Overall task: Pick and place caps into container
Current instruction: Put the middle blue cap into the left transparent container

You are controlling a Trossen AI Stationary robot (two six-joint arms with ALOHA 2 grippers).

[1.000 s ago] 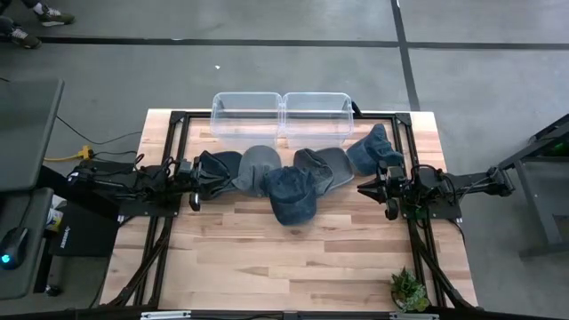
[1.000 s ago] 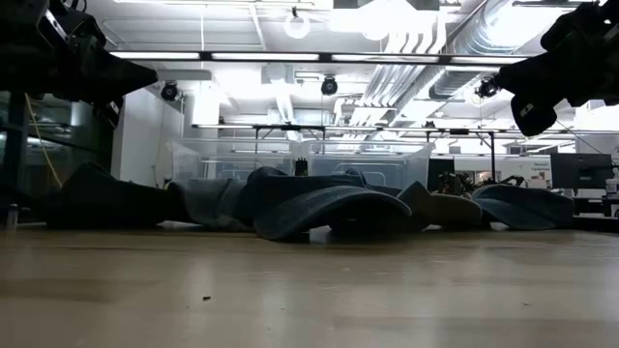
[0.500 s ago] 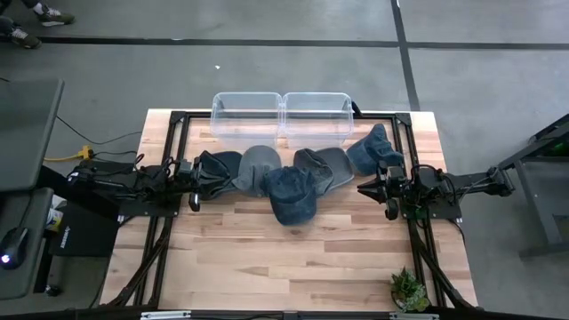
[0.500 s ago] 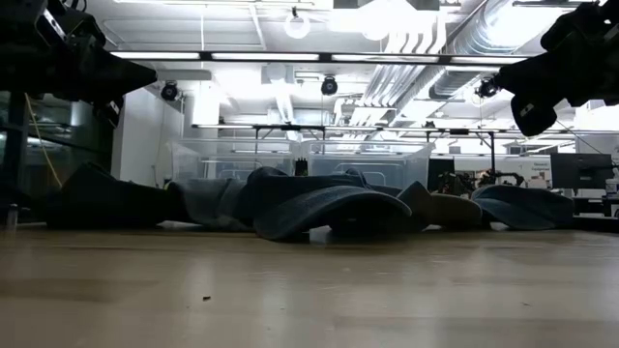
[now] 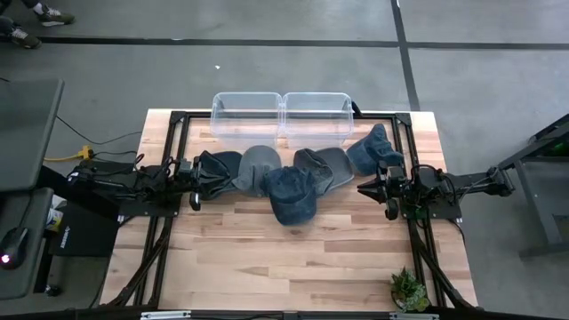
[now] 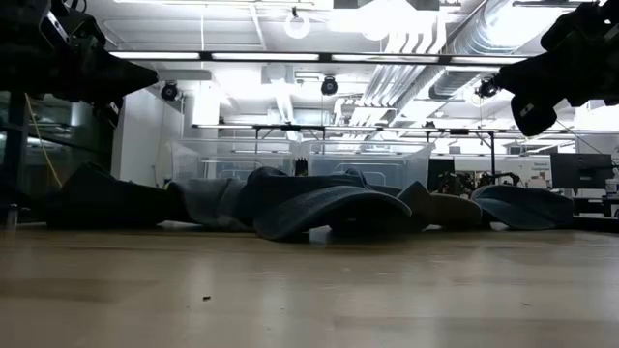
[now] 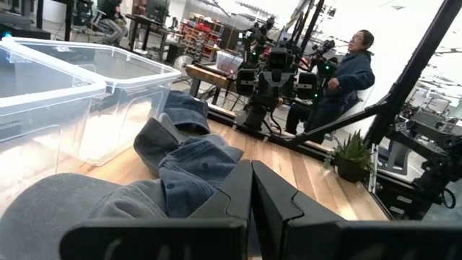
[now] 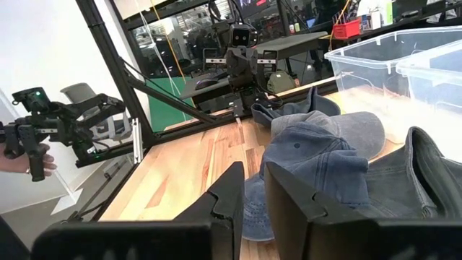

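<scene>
a pale plank table stands on grey concrete floor; two clear plastic bins sit at its 12 o'clock edge; soft, floppy denim-blue and grey caps lie in a row just below them; the left gripper at 9 o'clock is pressed together, the right gripper at 3 o'clock slightly spread; a small plant sits at 5 o'clock.

Robotics lab: exposed ducts, equipment benches
</scene>
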